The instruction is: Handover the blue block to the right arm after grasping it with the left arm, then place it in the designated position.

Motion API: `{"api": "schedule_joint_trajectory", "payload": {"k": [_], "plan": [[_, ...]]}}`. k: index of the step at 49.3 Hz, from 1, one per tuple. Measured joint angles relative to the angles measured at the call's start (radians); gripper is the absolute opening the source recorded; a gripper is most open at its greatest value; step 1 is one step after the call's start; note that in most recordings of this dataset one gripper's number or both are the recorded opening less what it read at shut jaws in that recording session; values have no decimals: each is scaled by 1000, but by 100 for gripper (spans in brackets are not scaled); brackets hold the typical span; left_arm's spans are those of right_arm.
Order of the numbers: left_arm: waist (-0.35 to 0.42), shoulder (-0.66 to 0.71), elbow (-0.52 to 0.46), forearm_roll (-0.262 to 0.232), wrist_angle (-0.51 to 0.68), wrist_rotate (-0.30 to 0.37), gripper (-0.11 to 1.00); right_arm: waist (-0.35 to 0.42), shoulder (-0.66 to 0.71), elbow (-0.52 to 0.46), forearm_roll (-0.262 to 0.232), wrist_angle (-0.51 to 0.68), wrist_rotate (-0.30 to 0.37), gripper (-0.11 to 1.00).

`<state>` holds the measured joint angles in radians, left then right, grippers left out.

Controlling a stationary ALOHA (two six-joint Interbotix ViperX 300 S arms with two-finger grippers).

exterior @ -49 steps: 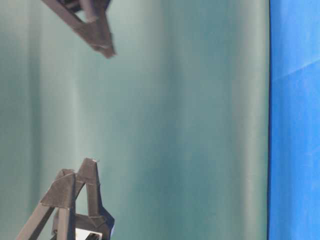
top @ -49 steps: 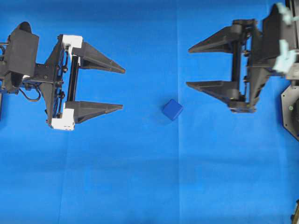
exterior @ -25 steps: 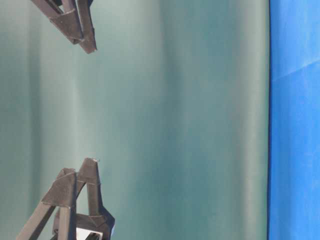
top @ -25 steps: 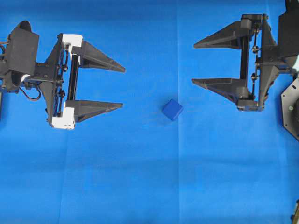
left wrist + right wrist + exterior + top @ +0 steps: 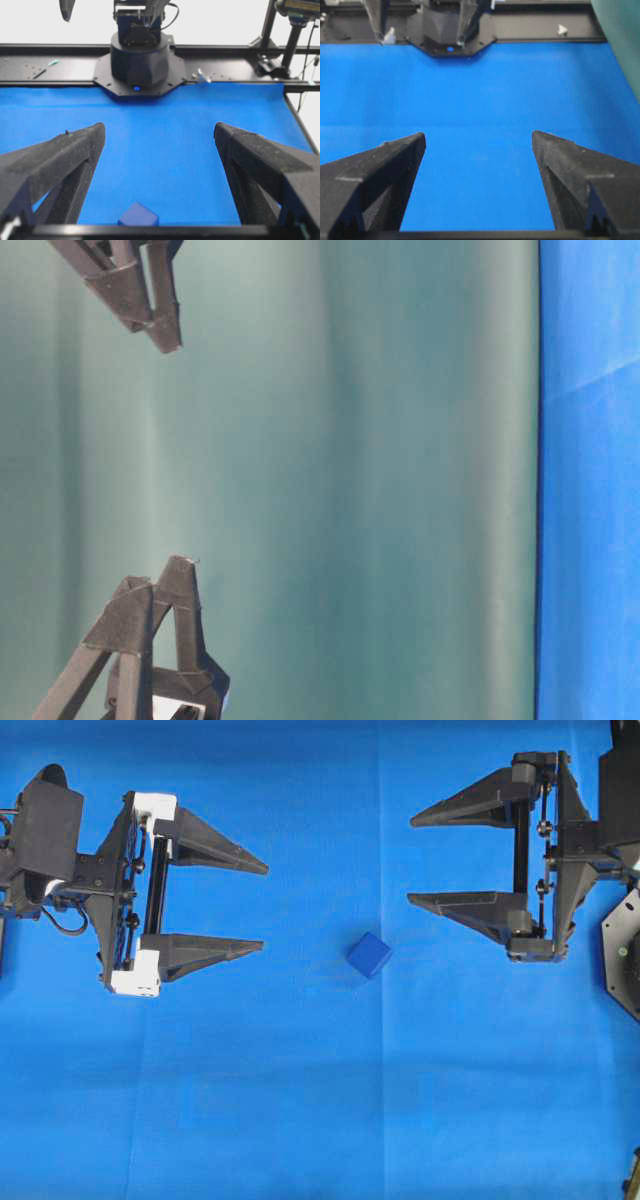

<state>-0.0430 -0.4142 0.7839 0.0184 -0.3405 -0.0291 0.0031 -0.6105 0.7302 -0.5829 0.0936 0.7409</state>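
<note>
Overhead view: the blue block [image 5: 370, 955] lies bare on the blue cloth [image 5: 300, 1100] between the two arms, touched by neither. The left gripper [image 5: 262, 908], the one with white end pieces, has its fingers spread wide and holds nothing; they point toward the block, which sits ahead of them and a little off to the side of the lower finger's tip. The right gripper [image 5: 412, 860], all black, is also spread and empty; its lower fingertip looks closer to the block than the left's, so the right arm is nearer. The block is turned cornerwise to both finger pairs and, being a cube, has no long axis. I cannot pick out the designated position on the cloth

Table-level view: only finger ends against a green backdrop [image 5: 350, 480]; the block is not in frame

Left wrist view: the block [image 5: 138, 216] shows low in the frame, between the parted fingers [image 5: 60, 165] but left of centre, so the reach probably needs a forward drop with a slight sideways shift

Right wrist view: parted fingers [image 5: 375, 170] over bare cloth, no block visible
</note>
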Motion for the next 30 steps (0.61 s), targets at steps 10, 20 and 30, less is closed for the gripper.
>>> {"api": "schedule_joint_trajectory", "payload": {"k": [10, 20, 30], "plan": [[0, -2, 0, 0, 0, 0, 93, 0, -6, 29, -14, -80, 0, 82], [2, -2, 0, 0, -2, 0, 93, 0, -9, 58, -29, -141, 0, 82], [2, 0, 0, -2, -3, 0, 93, -2, -11, 64, -38, -161, 0, 82]]}}
